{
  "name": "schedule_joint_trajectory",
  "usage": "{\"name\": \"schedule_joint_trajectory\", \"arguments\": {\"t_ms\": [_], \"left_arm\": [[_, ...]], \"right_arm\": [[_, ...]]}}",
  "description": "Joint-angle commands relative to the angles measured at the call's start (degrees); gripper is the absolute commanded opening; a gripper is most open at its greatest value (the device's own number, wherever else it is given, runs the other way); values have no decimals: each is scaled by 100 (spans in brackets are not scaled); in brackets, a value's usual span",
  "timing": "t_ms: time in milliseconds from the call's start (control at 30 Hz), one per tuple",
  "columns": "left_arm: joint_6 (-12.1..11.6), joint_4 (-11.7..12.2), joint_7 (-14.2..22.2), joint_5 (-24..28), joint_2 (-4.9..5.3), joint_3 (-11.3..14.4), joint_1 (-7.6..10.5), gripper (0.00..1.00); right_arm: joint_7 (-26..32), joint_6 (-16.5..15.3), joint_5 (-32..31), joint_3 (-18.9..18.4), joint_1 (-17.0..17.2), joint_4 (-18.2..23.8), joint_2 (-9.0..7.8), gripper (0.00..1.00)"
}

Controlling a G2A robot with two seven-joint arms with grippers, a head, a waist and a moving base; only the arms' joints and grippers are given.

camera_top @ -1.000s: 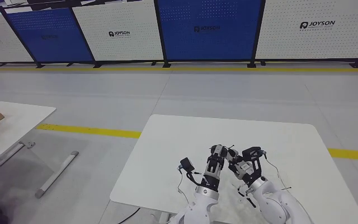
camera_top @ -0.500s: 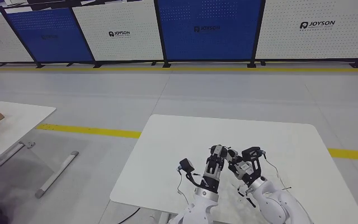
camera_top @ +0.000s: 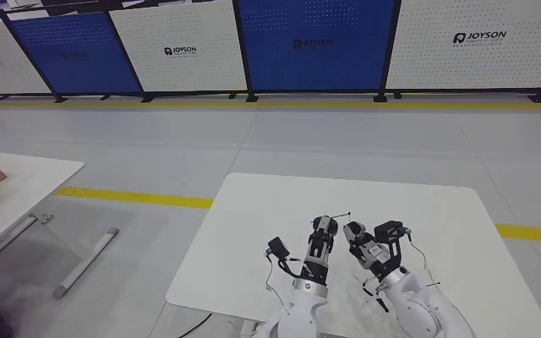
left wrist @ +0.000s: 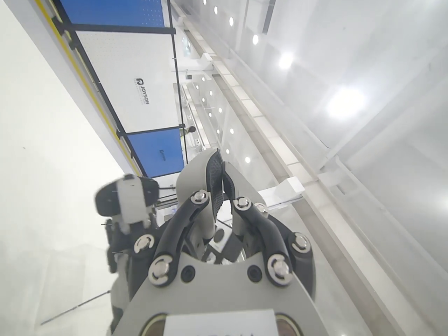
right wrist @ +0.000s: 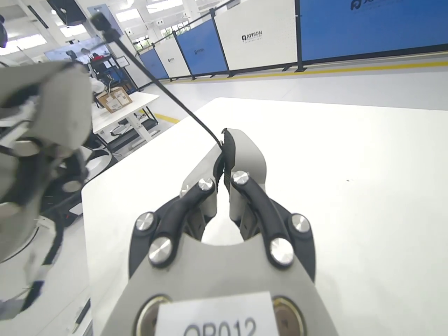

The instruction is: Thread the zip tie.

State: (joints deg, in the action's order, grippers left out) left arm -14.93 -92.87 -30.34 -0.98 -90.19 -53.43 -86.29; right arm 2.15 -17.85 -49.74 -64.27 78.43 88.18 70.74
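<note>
The zip tie [right wrist: 164,89] is a thin black strap. My right gripper [right wrist: 224,145] is shut on one end of it. The strap rises slanting away from the fingertips, and its small head [right wrist: 101,24] hangs free in the air. From above, the zip tie [camera_top: 338,215] is a short dark line just beyond both grippers. My left gripper [left wrist: 219,166] points upward with its pads pressed together, and I see nothing between them. It stands beside the right gripper [camera_top: 353,230], a small gap apart, over the near part of the white table [camera_top: 254,220]. The left gripper [camera_top: 322,225] is blurred in the right wrist view.
The white table stretches far and right of the grippers with bare surface. A second white table [camera_top: 34,173] stands across the floor to the left. Blue and white panels [camera_top: 313,42] line the far side beyond a yellow floor line.
The left gripper has drawn away to the left of the right gripper, widening the gap between them. The zip tie now shows as a line above the fingertips.
</note>
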Motion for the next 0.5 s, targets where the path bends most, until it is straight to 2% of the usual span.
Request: {"name": "schedule_joint_trajectory", "arguments": {"t_ms": [0,200,467], "left_arm": [[28,129,-118,59,-19,-46,93,0],[82,483,-294,165,-52,-177,251,0],[288,892,-398,167,-70,-308,322,0]], "right_arm": [[-124,0,1,-170,163,114,-30,100],[-694,-163,330,-767,633,410,-106,100],[-1554,-163,845,-1501,1402,908,-216,100]]}}
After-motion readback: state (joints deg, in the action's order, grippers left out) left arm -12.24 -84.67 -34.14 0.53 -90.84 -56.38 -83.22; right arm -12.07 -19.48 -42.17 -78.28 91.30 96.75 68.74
